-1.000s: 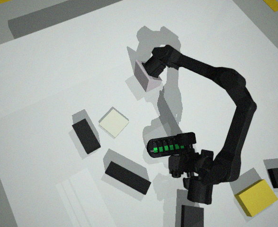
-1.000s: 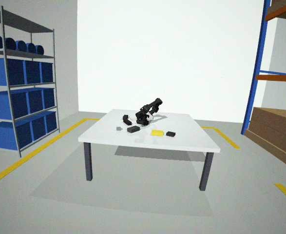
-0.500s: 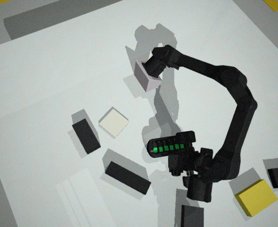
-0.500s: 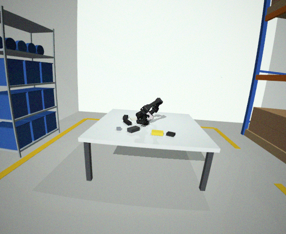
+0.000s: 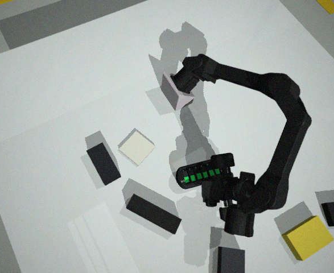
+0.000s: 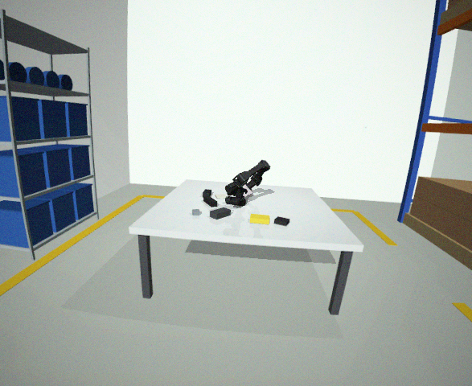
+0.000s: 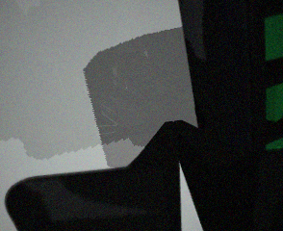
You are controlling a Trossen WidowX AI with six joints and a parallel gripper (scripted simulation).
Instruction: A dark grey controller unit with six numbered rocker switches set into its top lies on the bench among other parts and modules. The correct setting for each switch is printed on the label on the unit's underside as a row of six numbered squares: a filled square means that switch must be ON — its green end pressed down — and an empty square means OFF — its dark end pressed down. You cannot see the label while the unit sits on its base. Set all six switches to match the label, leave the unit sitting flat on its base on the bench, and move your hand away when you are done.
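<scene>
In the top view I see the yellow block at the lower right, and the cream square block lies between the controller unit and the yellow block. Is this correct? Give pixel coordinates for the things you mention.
Not quite: the top view shows the cream square block (image 5: 136, 147) between the controller unit (image 5: 194, 182) and a dark block (image 5: 103, 164); the yellow block (image 5: 308, 237) is at the lower right.

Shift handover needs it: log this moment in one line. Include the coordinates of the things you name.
gripper (image 5: 222, 171): shut, over controller unit's end | controller unit (image 5: 187, 183): switches up | green switch ends: showing | underside label: hidden
</scene>
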